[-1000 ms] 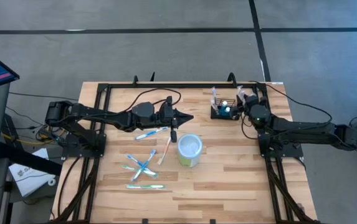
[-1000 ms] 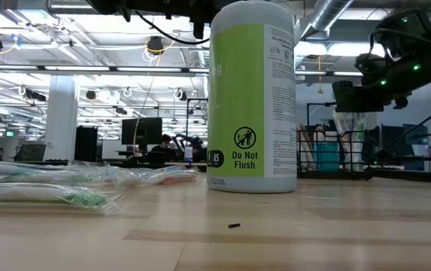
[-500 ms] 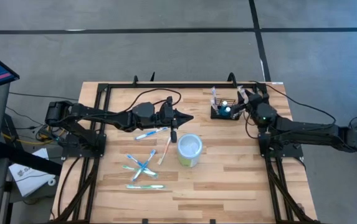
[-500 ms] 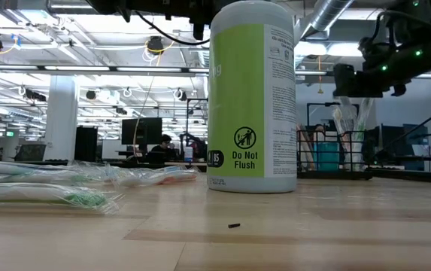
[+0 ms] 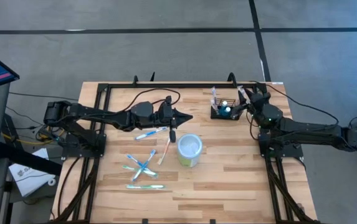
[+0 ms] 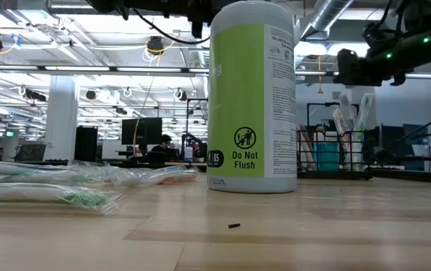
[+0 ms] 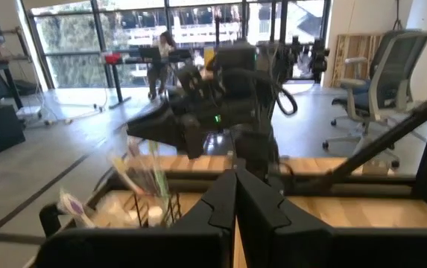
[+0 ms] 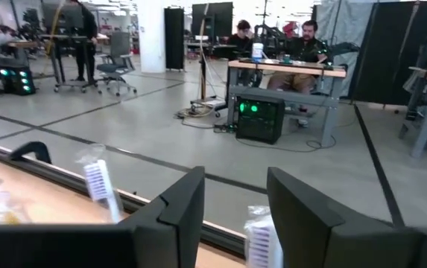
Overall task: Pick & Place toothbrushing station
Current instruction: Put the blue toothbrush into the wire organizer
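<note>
The wooden table (image 5: 228, 186) is seen from above, framed by a black metal frame (image 5: 97, 124) along its left, far and right edges; the left arm (image 5: 103, 115) is extended from the left edge toward the table's middle, and the left gripper (image 5: 187, 116) is held clenched, fingers pressed together with nothing between them, above the table just far of the cup; the right arm (image 5: 303, 132) is extended from the right edge toward the far right of the table, and the right gripper (image 5: 248, 98) is held above the basket's right side, fingers parted and grasping nothing, as the right wrist view confirms; the white-and-pale-green cup (image 5: 189, 150) is stood upright near the middle of the table; the toothbrushing station (image 5: 223, 112), a small black wire-mesh basket, is set on the table's far right part, well apart from the cup, with wrapped toothbrushes (image 6: 350, 120) standing upright in it; loose wrapped toothbrushes (image 5: 142, 167) are scattered flat on the table to the left of the cup, some crossing one another, one lying just beside the cup's left side.
</note>
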`<state>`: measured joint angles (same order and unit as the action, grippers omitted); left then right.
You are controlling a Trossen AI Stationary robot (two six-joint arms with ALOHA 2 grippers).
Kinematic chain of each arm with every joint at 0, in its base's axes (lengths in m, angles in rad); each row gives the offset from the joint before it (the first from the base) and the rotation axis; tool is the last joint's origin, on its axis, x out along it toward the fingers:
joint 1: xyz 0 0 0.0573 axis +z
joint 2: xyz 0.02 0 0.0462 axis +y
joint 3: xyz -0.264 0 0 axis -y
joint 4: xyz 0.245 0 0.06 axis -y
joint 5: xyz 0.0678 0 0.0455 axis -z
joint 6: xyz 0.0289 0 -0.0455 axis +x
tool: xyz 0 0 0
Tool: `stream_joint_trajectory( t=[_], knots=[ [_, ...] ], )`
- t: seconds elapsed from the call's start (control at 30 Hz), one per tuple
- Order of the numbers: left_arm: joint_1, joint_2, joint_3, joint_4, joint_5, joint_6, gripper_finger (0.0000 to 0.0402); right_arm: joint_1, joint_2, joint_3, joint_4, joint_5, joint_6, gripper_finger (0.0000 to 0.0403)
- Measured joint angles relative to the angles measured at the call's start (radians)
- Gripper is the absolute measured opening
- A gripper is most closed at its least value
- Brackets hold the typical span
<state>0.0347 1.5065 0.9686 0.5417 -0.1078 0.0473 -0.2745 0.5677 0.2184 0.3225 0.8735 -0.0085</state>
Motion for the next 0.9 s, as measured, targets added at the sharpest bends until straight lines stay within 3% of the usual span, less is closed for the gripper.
stream_joint_trajectory(
  t=[0.17,0.6,0.9],
  knots=[
    [-0.004,-0.052,0.001,-0.09,0.0,0.001,0.0,0.051,-0.033,0.0,0.001,0.022,-0.004,0.0138],
    [-0.004,-0.295,0.0,-0.701,-0.005,-0.047,0.0,0.254,-0.086,0.0,0.025,0.017,-0.059,0.0135],
    [-0.004,-0.309,0.0,-0.999,-0.068,-0.143,0.0,0.456,-0.084,0.0,0.077,0.014,-0.071,0.0131]
  ],
)
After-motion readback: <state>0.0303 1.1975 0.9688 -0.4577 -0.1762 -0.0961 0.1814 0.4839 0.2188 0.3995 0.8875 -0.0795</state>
